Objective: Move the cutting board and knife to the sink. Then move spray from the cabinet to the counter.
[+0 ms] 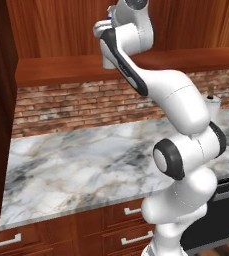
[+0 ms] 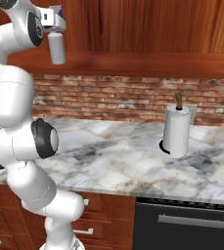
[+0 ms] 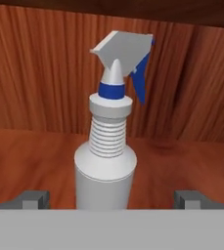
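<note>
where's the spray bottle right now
The spray stands high at the upper left of the right base view, by the claw, on the cabinet's wooden shelf.

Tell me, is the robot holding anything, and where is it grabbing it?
Not yet, it seems: the spray stands between the open fingers, level with its lower body.

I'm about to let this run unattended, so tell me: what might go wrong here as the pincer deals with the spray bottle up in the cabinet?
1. In the hand view the fingertips stand wide of the spray, apparently not clamped; lifting now might leave it behind or tip it.
2. The pincer sits near the bottle's top in the right base view, so a push could topple it off the cabinet shelf.
3. A paper towel roll stands on the counter; the set-down should probably stay clear of it.
</note>
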